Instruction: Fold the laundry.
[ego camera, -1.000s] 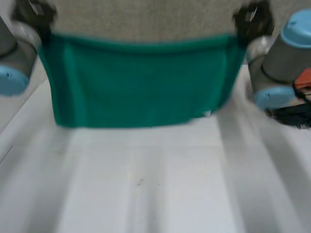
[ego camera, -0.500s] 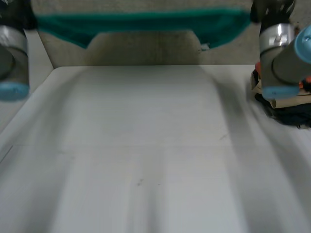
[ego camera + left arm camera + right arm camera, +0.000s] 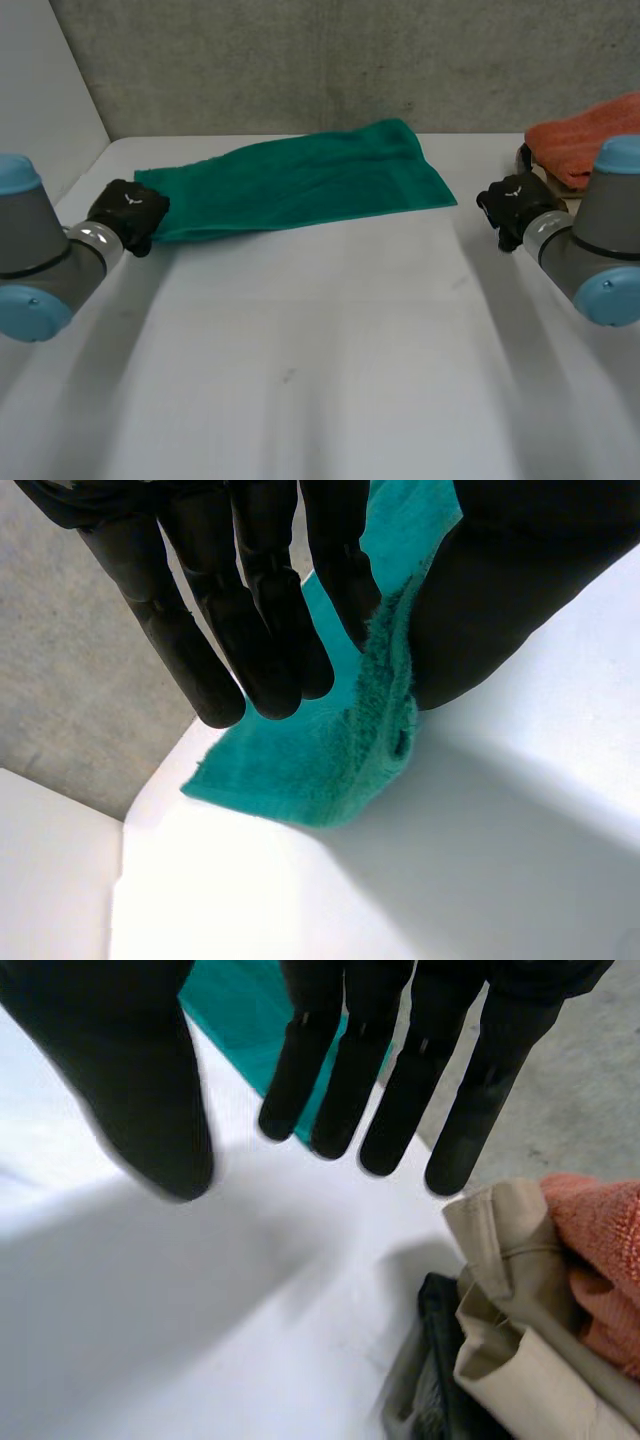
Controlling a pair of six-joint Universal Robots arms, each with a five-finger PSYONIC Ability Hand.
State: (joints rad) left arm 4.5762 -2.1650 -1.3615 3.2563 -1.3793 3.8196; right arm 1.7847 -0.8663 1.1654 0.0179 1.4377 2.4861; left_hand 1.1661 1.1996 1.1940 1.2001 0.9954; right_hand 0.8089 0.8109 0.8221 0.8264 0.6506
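White table bears a green towel and heaped laundry.

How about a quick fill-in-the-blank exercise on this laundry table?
1. The towel lying on the white table is ___.
2. The right robot hand has straight fingers and holds ___.
3. The cloth topping the pile beside that hand is ___.
Missing words: green; nothing; orange.

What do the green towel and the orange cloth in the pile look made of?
Green towel: likely cotton terry, matte; a fuzzy pile shows along its edge. Orange cloth: seemingly terry too, with a nubby matte surface.
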